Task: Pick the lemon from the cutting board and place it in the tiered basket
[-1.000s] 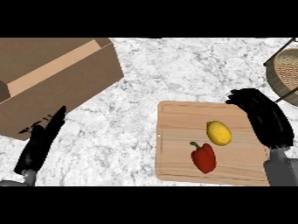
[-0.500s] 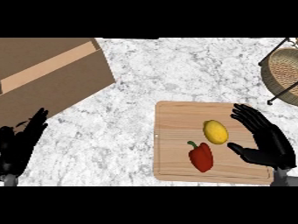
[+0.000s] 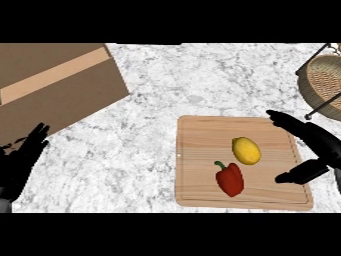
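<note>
Cardboard box (image 3: 47,85): brown, open at the top, upper left of view.
Red pepper (image 3: 230,181): lying flat, green stem pointing away.
Tabletop (image 3: 188,80): white-grey marble.

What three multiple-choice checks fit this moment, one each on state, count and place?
1. The right robot hand is: A) open beside the yellow oval lemon; B) shut on it; C) out of view.
2. Items on the light wooden cutting board: A) one; B) two; C) three.
3. The lemon lies: A) in the hand; B) off the board; C) on the board, beyond the red bell pepper.
Answers: 1 A, its fingers are straight and clear of the lemon; 2 B, only lemon and pepper lie there; 3 C, it rests on the wood.
</note>
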You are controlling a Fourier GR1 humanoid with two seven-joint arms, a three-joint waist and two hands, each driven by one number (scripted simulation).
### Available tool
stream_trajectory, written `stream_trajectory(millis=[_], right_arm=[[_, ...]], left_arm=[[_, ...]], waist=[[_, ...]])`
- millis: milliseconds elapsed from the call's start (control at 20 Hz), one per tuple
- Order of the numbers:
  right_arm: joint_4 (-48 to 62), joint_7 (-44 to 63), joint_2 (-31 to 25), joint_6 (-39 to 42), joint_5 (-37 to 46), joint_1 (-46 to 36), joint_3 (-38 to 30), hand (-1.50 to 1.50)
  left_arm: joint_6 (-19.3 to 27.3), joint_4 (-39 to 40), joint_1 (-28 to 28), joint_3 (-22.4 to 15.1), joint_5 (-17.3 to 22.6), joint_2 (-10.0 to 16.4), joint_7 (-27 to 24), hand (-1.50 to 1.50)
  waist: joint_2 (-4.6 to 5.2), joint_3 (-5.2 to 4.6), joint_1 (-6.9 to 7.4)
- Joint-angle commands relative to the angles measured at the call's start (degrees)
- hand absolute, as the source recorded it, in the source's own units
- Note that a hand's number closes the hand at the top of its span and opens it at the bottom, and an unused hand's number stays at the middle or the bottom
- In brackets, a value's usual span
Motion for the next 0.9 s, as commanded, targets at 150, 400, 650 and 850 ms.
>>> stream_trajectory(millis=[150,400,650,850], right_arm=[[5.15,7.89,1.09,9.21,1.21,-12.37,1.11,-1.5],[0.28,19.3,2.27,12.89,-1.21,-12.12,1.25,-1.5],[1.46,23.78,3.85,15.86,0.5,-13.39,1.16,-1.5],[1.1,28.75,2.21,18.56,0.82,-15.36,-0.39,-1.5]], left_arm=[[-2.28,2.39,0.95,2.08,-1.48,-0.36,-2.68,0.0],[-0.9,1.44,1.14,2.65,-2.76,-2.16,-0.9,0.0],[-1.73,4.2,-0.9,4.11,-3.86,-3.35,-0.76,0.0],[-1.2,0.33,0.36,4.26,-4.64,-4.02,0.89,0.0]], waist=[[-0.09,-0.02,-0.7],[-0.19,-0.03,-1.1],[-0.13,-0.03,-1.17],[-0.17,-0.03,-1.14]])
